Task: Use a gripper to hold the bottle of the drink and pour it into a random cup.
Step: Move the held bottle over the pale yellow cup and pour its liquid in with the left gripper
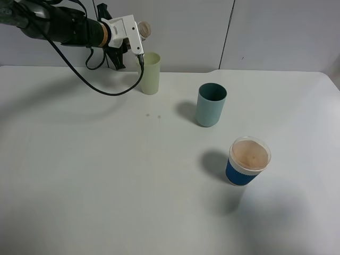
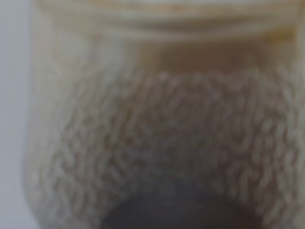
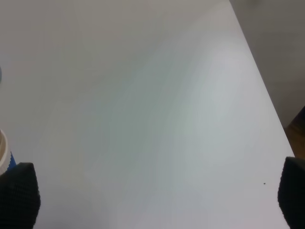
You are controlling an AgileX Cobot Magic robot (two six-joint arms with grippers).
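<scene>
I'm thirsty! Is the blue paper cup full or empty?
Full: the paper cup holds pinkish-brown drink nearly up to its rim.

Left arm (image 1: 64, 27): extended roughly level, raised.
Left gripper (image 1: 138, 32): clamped on the bottle of the drink (image 1: 144, 27).
Right gripper (image 3: 155, 198): jaws spread wide.

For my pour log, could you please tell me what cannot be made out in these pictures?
Bottle: high view, mostly hidden behind the left gripper; left wrist view, blurred close-up.
Inside of the yellow-green cup: high view, hidden by its wall.
Right gripper: right wrist view, only fingertips, cut off by the frame edge.
</scene>
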